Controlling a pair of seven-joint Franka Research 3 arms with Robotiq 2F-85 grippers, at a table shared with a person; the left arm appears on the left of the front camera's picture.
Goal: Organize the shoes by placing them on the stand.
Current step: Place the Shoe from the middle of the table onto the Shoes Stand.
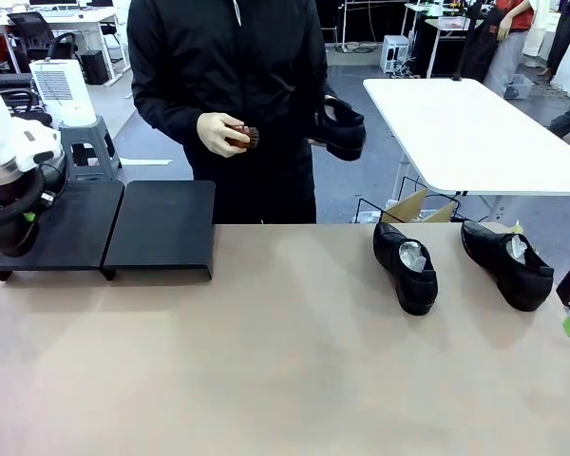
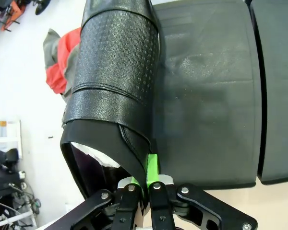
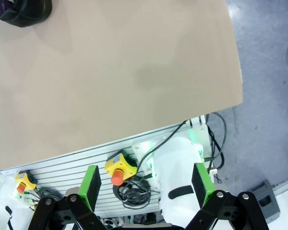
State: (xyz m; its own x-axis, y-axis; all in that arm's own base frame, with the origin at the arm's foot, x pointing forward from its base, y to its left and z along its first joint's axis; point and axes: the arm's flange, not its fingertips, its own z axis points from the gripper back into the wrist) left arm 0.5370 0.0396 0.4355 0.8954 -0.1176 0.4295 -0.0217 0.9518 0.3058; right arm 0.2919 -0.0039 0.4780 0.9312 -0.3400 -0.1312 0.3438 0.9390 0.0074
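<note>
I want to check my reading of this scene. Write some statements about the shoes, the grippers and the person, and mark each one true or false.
1. The left gripper is shut on the rim of a black shoe, near the stand. True.
2. The right gripper holds a shoe. False: it is open, with nothing between its fingers.
3. Two shoes lie on the table: the middle shoe and the rightmost shoe. True.
4. The person's hands are empty. False: one hand holds a brush, the other a fourth shoe.

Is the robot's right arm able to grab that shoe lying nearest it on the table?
Probably yes: the right gripper is open and empty, and bare table lies between it and the nearest shoe.
</note>
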